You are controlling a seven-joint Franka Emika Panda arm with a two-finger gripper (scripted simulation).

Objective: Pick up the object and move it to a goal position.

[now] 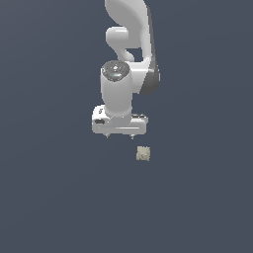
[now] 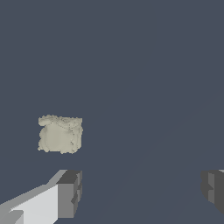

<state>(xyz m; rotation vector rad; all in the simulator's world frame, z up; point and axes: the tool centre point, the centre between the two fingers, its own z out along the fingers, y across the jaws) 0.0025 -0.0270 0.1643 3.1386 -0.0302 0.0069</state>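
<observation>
The object (image 1: 143, 153) is a small beige, rough, roughly cubic lump lying on the dark grey floor, just below and to the exterior view's right of the white hand. In the wrist view the object (image 2: 60, 134) lies apart from the fingers, outside the gap between them. My gripper (image 1: 120, 137) hangs above the floor, open, its two small fingertips (image 1: 108, 135) pointing down with nothing between them. The wrist view shows the gripper (image 2: 142, 192) with one grey pad (image 2: 70, 194) near the lump and the other at the frame's edge.
The white arm (image 1: 131, 44) rises behind the hand toward the top of the exterior view. A uniform dark grey surface (image 1: 59, 197) surrounds the lump on all sides.
</observation>
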